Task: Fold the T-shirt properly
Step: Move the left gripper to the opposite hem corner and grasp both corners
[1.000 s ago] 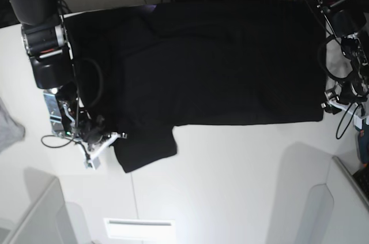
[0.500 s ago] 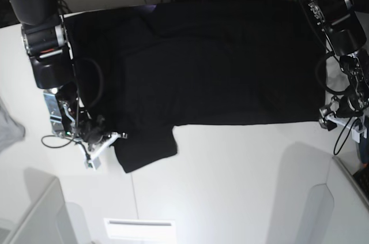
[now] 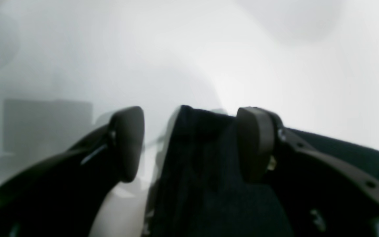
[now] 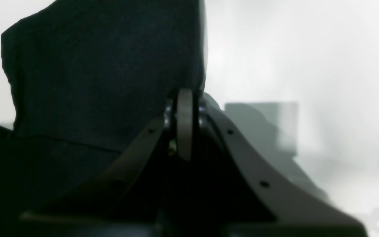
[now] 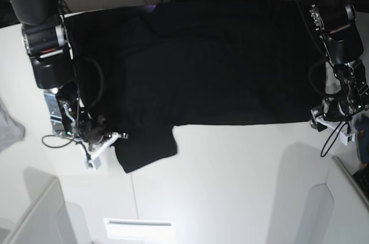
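1. So, the shirt [image 5: 213,65] is spread plain side up across the far half of the bench [image 5: 230,186], its top edge right at the bench's far edge, with one sleeve poking out toward the near-left part.
2. The right claw [image 4: 184,128] is pinched fully shut beside that sleeve, at the shirt's near-left corner. In the right wrist view the sleeve is seen just past the tips, but whether any cloth is actually caught between them can't be told.
3. The left claw [image 3: 189,141] is parted fairly wide at the shirt's near-right corner by the bench's right edge. The hem corner is seen lying flat on the bench below the open pads. Nothing is clamped there yet.
4. What could go wrong: if the left claw is lifted before it's closed, the corner would probably just be left lying there.
5. If only the top layer is nipped, the fold could be made with one layer and the back left lying flat.
6. If the right side turns out to be holding nothing, one corner would be raised alone and the fold skewed.
7. A small grey cloth [image 5: 10,126] is lying at the bench's left edge, well apart from everything, so no trouble is expected from it.
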`<state>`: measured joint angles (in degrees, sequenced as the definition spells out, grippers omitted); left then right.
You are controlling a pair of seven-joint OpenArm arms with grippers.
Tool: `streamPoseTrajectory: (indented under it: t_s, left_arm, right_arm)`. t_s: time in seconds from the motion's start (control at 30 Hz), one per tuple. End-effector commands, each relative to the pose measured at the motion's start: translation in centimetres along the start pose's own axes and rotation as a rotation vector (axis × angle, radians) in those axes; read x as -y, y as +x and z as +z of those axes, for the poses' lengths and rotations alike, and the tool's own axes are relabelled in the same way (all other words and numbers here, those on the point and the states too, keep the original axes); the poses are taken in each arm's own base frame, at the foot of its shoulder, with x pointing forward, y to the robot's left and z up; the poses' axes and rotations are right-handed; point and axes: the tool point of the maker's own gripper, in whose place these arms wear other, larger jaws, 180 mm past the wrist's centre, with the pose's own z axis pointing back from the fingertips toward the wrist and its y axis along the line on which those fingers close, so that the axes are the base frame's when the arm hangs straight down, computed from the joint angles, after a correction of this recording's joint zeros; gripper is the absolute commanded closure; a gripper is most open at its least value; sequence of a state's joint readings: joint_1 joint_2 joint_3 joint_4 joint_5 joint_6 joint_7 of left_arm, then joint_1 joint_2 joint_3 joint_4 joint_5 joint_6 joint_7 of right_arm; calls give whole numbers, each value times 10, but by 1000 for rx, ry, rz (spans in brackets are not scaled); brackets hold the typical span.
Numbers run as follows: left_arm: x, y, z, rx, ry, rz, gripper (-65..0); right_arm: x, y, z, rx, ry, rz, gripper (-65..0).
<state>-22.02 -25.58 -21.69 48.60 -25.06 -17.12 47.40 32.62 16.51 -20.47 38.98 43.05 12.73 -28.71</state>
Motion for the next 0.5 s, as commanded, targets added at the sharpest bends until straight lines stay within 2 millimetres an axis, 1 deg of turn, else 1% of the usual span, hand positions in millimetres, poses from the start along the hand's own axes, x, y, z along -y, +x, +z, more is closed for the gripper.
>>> streamPoseTrajectory:
  t_s: [0.0, 0.03, 0.1, 0.27, 0.3, 0.33, 0.47]
  left_arm:
    - [1, 12, 4, 22, -2, -7, -390]
    - [1, 11, 3, 21, -2, -7, -369]
    - [1, 8, 3, 16, -2, -6, -304]
    - [4, 7, 1, 15, -7, -5, -71]
    - [7, 5, 0, 13, -13, -3, -15]
    - [7, 6, 0, 15, -13, -3, 0]
    - [7, 7, 0, 16, -12, -3, 0]
  right_arm:
    - [0, 23, 7, 45, 3, 18, 0]
    - [0, 23, 7, 45, 3, 18, 0]
    - [0, 23, 7, 45, 3, 18, 0]
    - [0, 23, 7, 46, 4, 19, 0]
    - [0, 23, 7, 46, 4, 19, 0]
    - [0, 23, 7, 46, 4, 19, 0]
    - [-1, 25, 7, 55, 6, 18, 0]
